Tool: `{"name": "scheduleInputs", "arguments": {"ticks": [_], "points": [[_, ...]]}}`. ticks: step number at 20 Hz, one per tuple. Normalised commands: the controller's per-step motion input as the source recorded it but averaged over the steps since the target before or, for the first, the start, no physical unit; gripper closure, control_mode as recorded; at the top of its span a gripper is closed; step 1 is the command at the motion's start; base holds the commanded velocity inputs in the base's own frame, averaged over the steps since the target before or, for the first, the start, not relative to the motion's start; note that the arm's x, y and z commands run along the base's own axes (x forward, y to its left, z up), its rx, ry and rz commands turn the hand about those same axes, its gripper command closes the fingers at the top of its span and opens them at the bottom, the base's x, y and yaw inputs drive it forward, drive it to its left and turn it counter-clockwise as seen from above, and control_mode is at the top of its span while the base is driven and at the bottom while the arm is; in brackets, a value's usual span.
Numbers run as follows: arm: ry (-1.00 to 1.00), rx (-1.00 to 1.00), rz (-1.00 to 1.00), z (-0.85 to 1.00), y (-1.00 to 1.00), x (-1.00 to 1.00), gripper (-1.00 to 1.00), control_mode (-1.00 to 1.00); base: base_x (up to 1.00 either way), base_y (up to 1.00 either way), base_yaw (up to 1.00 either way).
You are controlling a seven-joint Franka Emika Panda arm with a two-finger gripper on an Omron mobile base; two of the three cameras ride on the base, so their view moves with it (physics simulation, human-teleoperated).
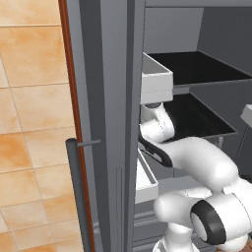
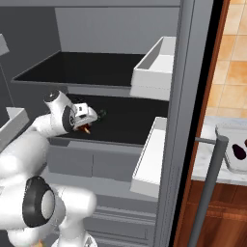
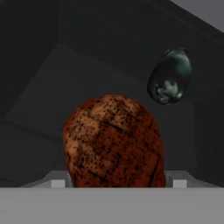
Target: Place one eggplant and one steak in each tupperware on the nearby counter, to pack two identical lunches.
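A kitchen: an open fridge [image 2: 96,144] with dark shelves [image 2: 87,67] and door bins [image 2: 154,65], a marbled counter [image 2: 207,164] at right, tan tiled wall [image 1: 29,98].

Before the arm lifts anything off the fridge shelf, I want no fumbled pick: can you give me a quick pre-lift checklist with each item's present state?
1. Reddish-brown, dark-speckled round steak centred in front of the tool: ok, it sits low and central in the hand view.
2. Tool shut firmly on the steak: cannot tell, the finger contact is hidden.
3. Small dark teal-grey oval eggplant apart from the steak: ok, a gap of dark shelf shows between them.
4. Pale grey-white rectangular tupperware waiting on the white-grey marbled counter: ok.
5. Room in that tupperware: ok, it holds dark lumps with bare floor beside them.
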Motion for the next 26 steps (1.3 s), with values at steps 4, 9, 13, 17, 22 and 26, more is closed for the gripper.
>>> {"name": "scheduleInputs", "arguments": {"ticks": [4, 9, 13, 17, 22, 26], "points": [[0.0, 0.09, 0.0, 0.55, -0.92, -1.0, 1.0, -1.0, 0.0, 0.0, 0.0], [0.01, 0.14, -0.03, 0.65, -0.85, -1.0, 1.0, -1.0, 0.0, 0.0, 0.0], [0.0, 0.15, -0.05, 0.57, -0.78, -1.0, 1.0, -1.0, 0.0, 0.0, 0.0], [0.0, 0.01, -0.1, 0.38, -0.09, -1.0, 1.0, -1.0, 0.0, 0.0, 0.0], [0.01, 0.0, -0.07, 0.41, 0.0, -1.0, 1.0, -1.0, 0.0, 0.0, 0.0], [0.0, 0.0, -0.02, 0.11, 0.0, -0.5, 1.0, 1.0, -0.5, 0.0, -0.01]]}}
